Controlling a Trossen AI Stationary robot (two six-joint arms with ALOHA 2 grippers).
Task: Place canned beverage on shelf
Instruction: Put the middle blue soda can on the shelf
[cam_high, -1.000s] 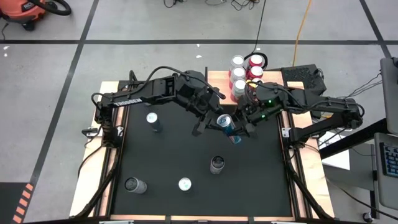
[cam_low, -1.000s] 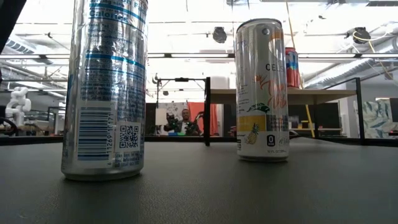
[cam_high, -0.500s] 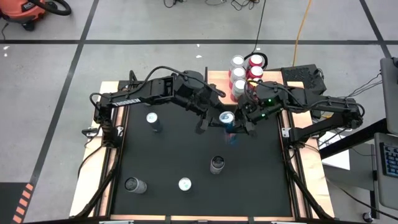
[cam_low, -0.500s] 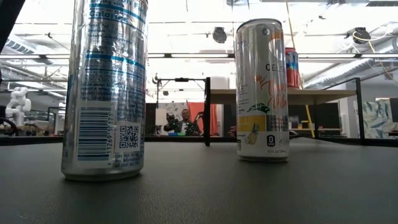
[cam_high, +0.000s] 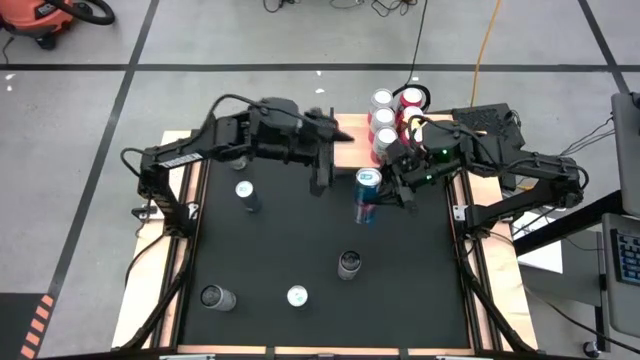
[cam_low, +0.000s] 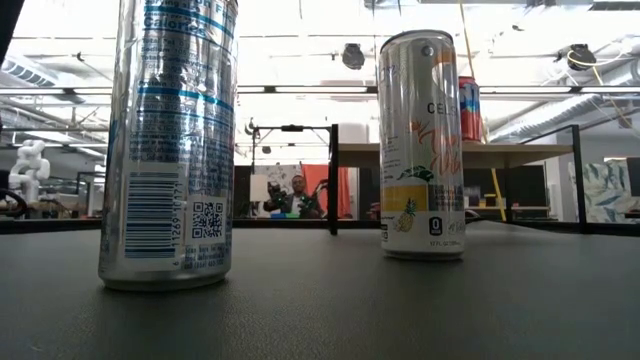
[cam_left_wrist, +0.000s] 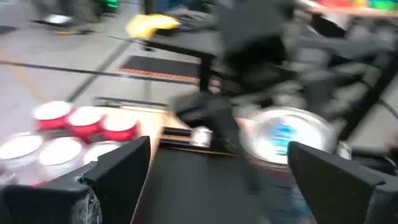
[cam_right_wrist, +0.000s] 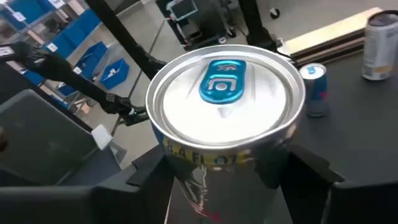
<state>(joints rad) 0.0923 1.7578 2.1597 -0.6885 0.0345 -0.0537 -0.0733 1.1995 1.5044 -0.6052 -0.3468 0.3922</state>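
A blue and red can (cam_high: 366, 196) with a blue tab (cam_right_wrist: 221, 82) stands upright above the black mat, with my right gripper (cam_high: 384, 190) (cam_right_wrist: 230, 186) shut on it. My left gripper (cam_high: 320, 172) (cam_left_wrist: 217, 186) hangs open just left of the can and touches nothing; the can (cam_left_wrist: 285, 134) shows blurred beyond its fingers. The shelf (cam_high: 345, 128) (cam_low: 500, 152), a light-wood board, stands at the far edge. Several red and white cans (cam_high: 392, 115) (cam_left_wrist: 74, 124) rest on their bases at its right end. My right gripper pinches the can's side wall (cam_right_wrist: 186, 163), a little below the top rim, between its two fingers, one on each opposite side. The fingers (cam_right_wrist: 311, 169) come from the table's right, slanting slightly down. The can sits upright in the hold, lifted clear of the mat.
Several loose cans stand on the mat: one at the left (cam_high: 245, 192), one in the middle (cam_high: 350, 263) and two near the front (cam_high: 297, 296) (cam_high: 215, 297). The low view shows two of them close up (cam_low: 170, 140) (cam_low: 420, 145). Wooden strips border the mat.
My left gripper has opened, let go of the can and drawn back up and toward the table's far edge. The can, tilted between both grippers before, now stands upright in my right gripper alone, which has risen a little.
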